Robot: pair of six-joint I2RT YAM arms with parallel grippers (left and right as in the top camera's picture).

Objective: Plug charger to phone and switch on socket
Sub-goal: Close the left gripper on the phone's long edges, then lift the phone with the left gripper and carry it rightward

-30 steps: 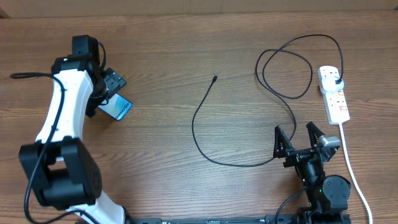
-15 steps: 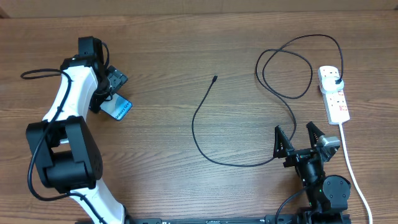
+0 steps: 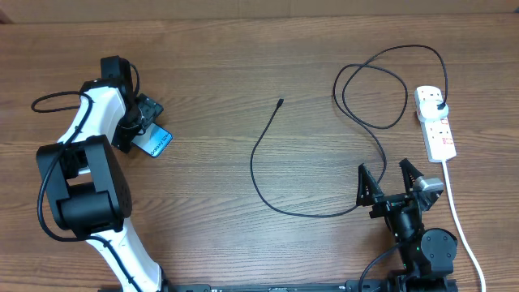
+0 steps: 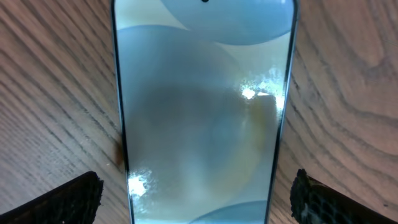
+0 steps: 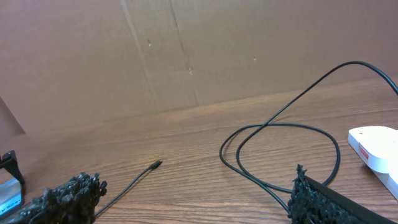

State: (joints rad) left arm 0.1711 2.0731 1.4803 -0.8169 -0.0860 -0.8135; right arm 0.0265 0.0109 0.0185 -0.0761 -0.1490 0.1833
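Left gripper: jaws apart, straddling the phone; bare tabletop shows between the fingers and the phone frame.
Right gripper: jaws wide apart, nothing between them, by the front edge toward the right corner.
Phone: lies screen up near the left edge.
Left wrist only: glossy pale-blue screen with glare spots.
Charger: thin black cable; connector tip lies free mid-table; white plug sits in the socket.
Socket: white strip, red markings, near the right edge; white cord runs to the front edge.
Right wrist only: brown cardboard wall behind the far edge.
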